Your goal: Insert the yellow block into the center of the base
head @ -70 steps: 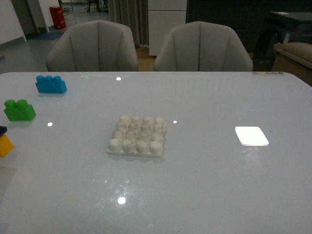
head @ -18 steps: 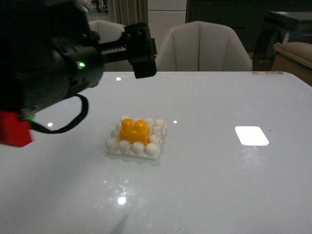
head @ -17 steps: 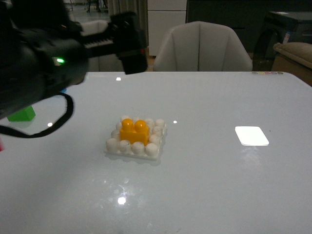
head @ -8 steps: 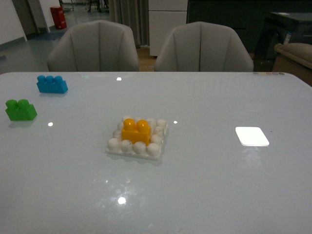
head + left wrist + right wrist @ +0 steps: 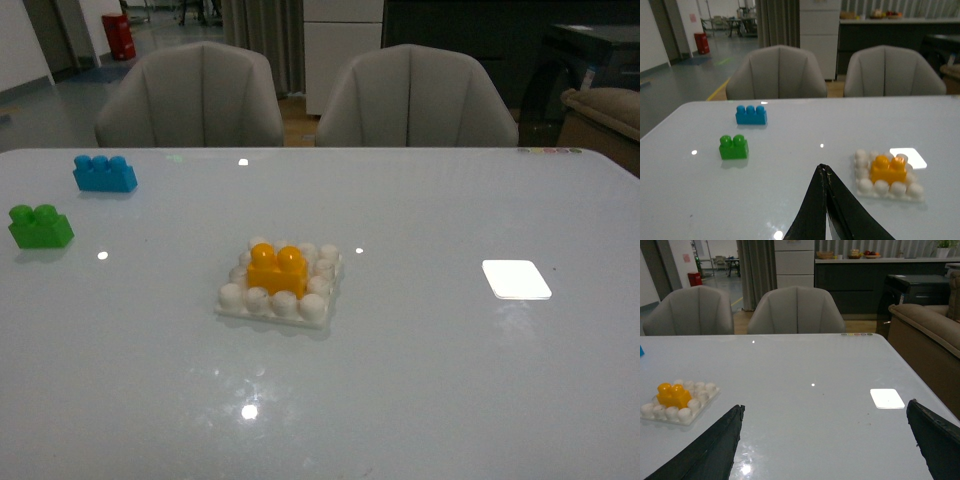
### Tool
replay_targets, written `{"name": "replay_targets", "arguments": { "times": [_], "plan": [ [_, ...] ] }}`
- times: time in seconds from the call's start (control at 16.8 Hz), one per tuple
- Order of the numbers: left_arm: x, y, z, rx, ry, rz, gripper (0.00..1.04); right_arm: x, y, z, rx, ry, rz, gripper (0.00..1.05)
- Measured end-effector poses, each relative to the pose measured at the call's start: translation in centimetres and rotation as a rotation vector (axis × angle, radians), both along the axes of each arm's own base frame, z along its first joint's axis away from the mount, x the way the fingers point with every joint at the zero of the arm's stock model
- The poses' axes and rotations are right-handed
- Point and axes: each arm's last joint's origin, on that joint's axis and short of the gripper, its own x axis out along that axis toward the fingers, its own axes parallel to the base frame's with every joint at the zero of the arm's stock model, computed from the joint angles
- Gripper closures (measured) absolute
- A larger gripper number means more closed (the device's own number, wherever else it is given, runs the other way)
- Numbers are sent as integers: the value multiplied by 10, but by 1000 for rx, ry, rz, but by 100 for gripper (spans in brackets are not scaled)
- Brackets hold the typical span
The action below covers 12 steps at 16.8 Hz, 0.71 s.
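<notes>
The yellow block [image 5: 277, 271] is seated among the centre studs of the base [image 5: 279, 281], so nothing is held: the left gripper [image 5: 824, 175] is pressed together, the right gripper [image 5: 825, 440] spread wide

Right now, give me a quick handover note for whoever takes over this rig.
Left claw: shut, empty, pulled back above the table, away from the bricks.
Right claw: open, empty, also clear of the work.
The yellow block sits on the centre studs of the base, upright, studs up.
The green brick and blue brick lie apart at the table's far left; the white square to the right is a light's reflection.
Done: insertion looks complete.
Left: only confirm that the block is pressed fully down.
</notes>
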Motion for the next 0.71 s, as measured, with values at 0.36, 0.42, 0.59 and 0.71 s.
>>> {"name": "replay_targets", "arguments": {
  "times": [0.36, 0.42, 0.59, 0.71],
  "plan": [
    [-16, 4, 1, 0, 3, 7, 103, 0, 0, 0, 0, 0, 0, 6],
    [-18, 4, 1, 0, 4, 7, 103, 0, 0, 0, 0, 0, 0, 6],
    [-25, 4, 3, 0, -7, 7, 103, 0, 0, 0, 0, 0, 0, 6],
    [-28, 4, 3, 0, -6, 7, 103, 0, 0, 0, 0, 0, 0, 6]
  ]
}}
